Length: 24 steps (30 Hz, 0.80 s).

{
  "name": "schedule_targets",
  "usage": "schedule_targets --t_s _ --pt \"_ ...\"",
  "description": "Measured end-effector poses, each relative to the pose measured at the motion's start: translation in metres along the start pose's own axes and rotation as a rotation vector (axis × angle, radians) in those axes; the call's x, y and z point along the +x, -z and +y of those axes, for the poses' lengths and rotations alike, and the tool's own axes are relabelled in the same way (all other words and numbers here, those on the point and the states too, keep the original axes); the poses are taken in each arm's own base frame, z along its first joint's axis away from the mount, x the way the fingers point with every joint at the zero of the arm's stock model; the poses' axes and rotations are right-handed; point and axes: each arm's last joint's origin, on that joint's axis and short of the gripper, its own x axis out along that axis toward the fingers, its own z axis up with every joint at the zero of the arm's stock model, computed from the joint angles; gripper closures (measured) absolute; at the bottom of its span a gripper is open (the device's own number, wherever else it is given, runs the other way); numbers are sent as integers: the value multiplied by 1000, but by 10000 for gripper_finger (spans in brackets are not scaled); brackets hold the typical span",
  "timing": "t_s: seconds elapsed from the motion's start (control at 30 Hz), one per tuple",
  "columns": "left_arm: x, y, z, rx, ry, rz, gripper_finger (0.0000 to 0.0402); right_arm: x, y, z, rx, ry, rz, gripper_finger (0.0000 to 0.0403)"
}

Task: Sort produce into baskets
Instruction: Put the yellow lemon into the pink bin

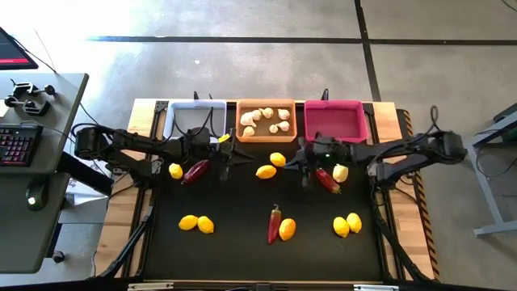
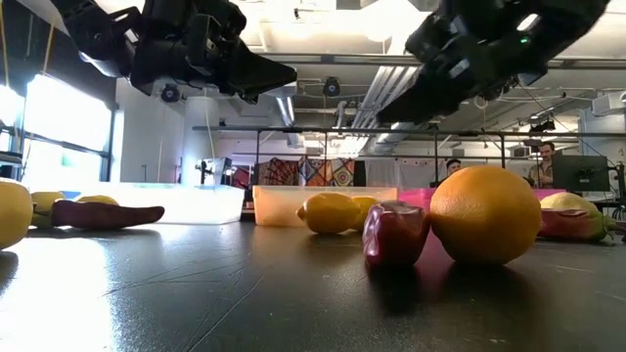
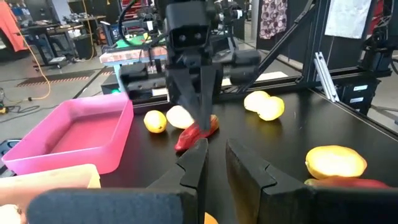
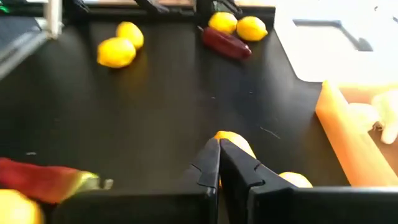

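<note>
**Booth:** Right arm, what have you got?

**Me:** My right gripper [image 4: 217,144] is pressed fully closed with nothing in it, hovering above the mat. A lemon [image 4: 237,143] sits just past my fingertips. The nearest chili [image 1: 327,179] lies back beside my wrist, close by, and the pink basket [image 1: 334,104] is beyond it, empty.

**Booth:** The plan?

**Me:** I'd say that lemon is next. I should spread my fingers wide, straddle its middle, then lift clear over a basket rim.

**Booth:** And the left?

**Me:** My left gripper [image 3: 214,154] waits opposite, with only a slit between its fingers and nothing in it.

**Booth:** Give me the count!

**Me:** Three chilies. About ten bright lemons, plus one paler piece by that chili. The garlic [image 1: 266,119] is clumped, roughly eight bulbs, all in the orange basket [image 1: 240,121]. Three baskets, and the white basket [image 1: 168,118] looks bare.
</note>
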Motion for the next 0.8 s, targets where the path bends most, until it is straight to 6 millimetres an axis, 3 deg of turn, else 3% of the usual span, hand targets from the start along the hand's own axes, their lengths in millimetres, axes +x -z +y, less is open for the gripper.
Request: schedule_targets --t_s 0.17,0.6,0.8 --pt "0 0 0 1 -1 2 360 26 -1 -4 -14 0 63 377" --pt "0 1 0 -1 -1 8 360 83 -4 -14 -8 49 172 170" --pt "0 1 0 -1 -1 8 360 102 5 -16 -34 40 225 147"
